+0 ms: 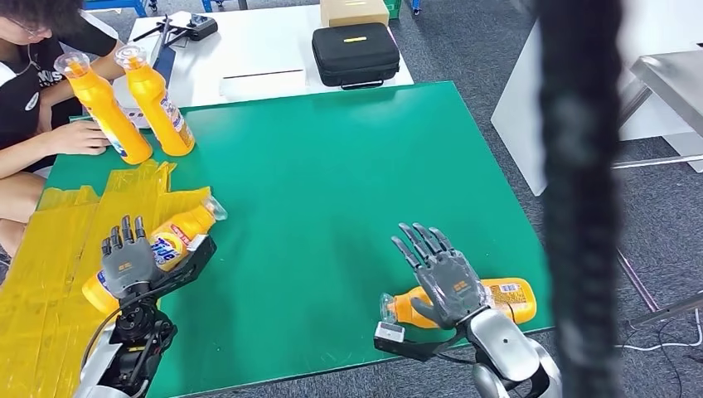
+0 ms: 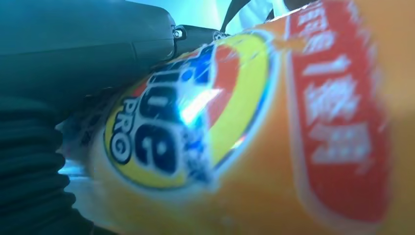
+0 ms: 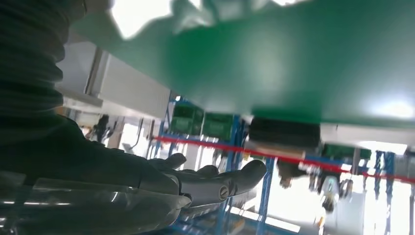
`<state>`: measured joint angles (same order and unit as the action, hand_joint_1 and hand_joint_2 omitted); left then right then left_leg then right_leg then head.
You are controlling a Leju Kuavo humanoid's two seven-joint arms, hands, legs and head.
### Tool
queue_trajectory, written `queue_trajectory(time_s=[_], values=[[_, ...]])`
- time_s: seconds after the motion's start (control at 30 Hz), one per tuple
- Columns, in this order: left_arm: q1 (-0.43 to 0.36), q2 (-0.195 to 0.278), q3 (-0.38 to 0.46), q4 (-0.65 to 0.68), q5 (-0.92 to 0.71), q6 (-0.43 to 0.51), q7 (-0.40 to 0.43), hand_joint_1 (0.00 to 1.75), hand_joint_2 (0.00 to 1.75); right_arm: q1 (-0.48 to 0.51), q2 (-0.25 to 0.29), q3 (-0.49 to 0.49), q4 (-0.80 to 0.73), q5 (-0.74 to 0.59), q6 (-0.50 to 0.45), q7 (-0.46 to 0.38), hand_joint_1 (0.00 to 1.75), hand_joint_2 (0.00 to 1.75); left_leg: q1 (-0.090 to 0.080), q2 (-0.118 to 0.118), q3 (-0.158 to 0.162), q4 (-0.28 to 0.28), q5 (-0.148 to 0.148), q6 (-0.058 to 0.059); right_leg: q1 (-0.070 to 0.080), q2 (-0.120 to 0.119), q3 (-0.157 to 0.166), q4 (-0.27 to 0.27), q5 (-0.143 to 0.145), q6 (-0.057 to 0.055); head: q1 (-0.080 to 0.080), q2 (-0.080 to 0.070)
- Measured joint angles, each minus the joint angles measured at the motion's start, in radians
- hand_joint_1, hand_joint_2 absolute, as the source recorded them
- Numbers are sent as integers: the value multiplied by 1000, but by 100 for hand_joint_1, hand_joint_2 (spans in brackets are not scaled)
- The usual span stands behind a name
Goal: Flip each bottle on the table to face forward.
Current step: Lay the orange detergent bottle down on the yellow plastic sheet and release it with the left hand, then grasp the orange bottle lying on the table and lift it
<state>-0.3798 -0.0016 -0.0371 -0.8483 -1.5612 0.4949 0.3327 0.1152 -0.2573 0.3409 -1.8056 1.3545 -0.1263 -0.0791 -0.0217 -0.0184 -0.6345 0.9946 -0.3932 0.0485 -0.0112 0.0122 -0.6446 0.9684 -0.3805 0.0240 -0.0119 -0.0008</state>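
An orange bottle lies on its side at the left of the green mat, cap pointing away from me. My left hand rests over it, fingers straight and apart, the wrist camera's arm on its right side. The left wrist view has its blue and yellow label right against the thumb. A second orange bottle lies along the front edge, cap to the left. My right hand hovers over it with fingers spread, holding nothing. Two more orange bottles stand upright at the far left.
A person sits at the far left with a hand beside the upright bottles. Yellow tape covers the mat's left part. A black case and a cardboard box sit on the white table behind. A dark blurred post crosses the right.
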Motion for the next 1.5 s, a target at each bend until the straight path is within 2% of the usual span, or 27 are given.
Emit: queue_trajectory(time_s=[0.2,0.33,0.53,0.9,1.17,1.47,1.5], values=[[24,-33,61,-40,86,60,-137,0,0,83,-45,-90,-63,-99,102,-20,0,175,-1,-2,0,0,0,1,-1,0,1,0,-1,1,0,0],[50,-56,75,-88,152,79,-188,0,0,115,-68,-183,-72,-155,163,-34,0,175,-2,-2,0,0,-1,2,-3,0,1,0,-1,2,0,0],[76,-84,76,-139,260,59,-256,0,0,153,-86,-295,-67,-168,221,-31,0,175,-3,-2,0,0,-1,2,-3,0,1,0,-1,2,0,0],[97,-103,58,-169,315,42,-276,0,0,201,-84,-393,-61,-124,282,8,0,175,-3,-1,1,0,-2,2,-3,0,1,0,-1,2,0,0],[98,-108,50,-169,316,42,-276,0,0,204,-81,-405,-49,-107,303,19,0,175,-3,-2,1,0,-2,2,-3,0,1,0,-1,2,0,0],[96,-111,36,-168,278,61,-239,0,0,193,-80,-404,-2,-89,317,34,0,175,-3,-2,0,0,-2,2,-3,0,1,0,-1,2,0,0],[96,-111,35,-168,276,61,-238,0,44,192,-80,-404,2,-89,317,35,0,175,-3,-2,0,0,-2,2,-3,0,1,0,-1,2,0,0]])
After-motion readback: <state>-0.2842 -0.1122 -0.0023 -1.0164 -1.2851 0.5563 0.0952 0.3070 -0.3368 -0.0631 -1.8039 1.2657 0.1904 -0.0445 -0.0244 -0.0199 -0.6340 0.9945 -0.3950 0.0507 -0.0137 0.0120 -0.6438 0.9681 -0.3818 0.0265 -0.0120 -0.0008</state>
